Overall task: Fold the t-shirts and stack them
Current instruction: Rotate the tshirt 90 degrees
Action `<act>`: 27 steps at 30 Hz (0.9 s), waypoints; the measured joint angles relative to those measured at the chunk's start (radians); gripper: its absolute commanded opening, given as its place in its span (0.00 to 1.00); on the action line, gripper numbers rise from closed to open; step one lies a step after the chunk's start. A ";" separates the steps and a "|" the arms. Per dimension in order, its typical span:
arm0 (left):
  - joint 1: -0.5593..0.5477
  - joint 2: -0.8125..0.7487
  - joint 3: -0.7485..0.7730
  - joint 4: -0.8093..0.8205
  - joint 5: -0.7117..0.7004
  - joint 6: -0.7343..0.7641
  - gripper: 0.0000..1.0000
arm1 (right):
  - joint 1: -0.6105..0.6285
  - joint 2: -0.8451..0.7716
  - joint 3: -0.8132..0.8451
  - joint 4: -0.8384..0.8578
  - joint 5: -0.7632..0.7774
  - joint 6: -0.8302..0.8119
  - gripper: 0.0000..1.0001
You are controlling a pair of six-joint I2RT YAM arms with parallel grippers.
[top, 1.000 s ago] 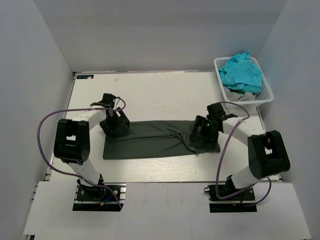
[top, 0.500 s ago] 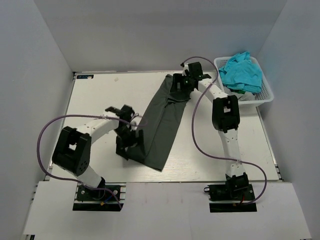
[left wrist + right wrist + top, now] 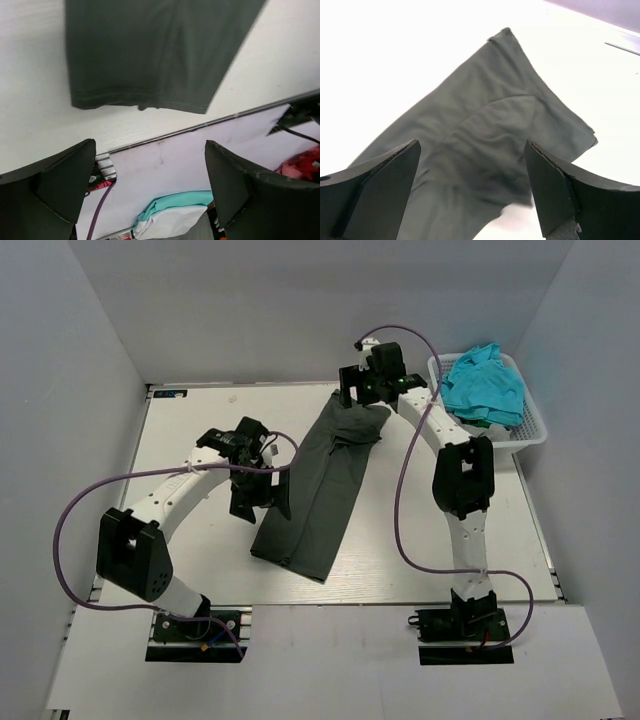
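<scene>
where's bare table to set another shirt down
Bare white table lies at the far left, beyond the left arm, and between the long dark grey t-shirt and the right arm. Crowded: the far right, where the white lattice basket holds turquoise t-shirts.

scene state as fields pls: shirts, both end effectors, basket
grey t-shirt: folded into a long strip, lying diagonally on the table
left end effector: open, holds nothing, at the strip's left edge
right end effector: open, holds nothing, above the strip's far end
turquoise t-shirts: bunched in the white basket, far right corner
stack: not yet started
</scene>
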 measured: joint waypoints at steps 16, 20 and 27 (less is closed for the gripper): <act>0.014 -0.032 -0.087 0.050 -0.167 -0.089 1.00 | 0.221 -0.428 -0.842 0.017 -0.300 0.210 0.90; 0.014 0.002 -0.087 0.061 -0.166 -0.094 1.00 | 0.219 -0.406 -0.895 0.069 -0.337 0.234 0.90; 0.014 0.017 -0.086 0.093 -0.139 -0.095 1.00 | 0.184 -0.365 -0.895 0.137 -0.376 0.263 0.90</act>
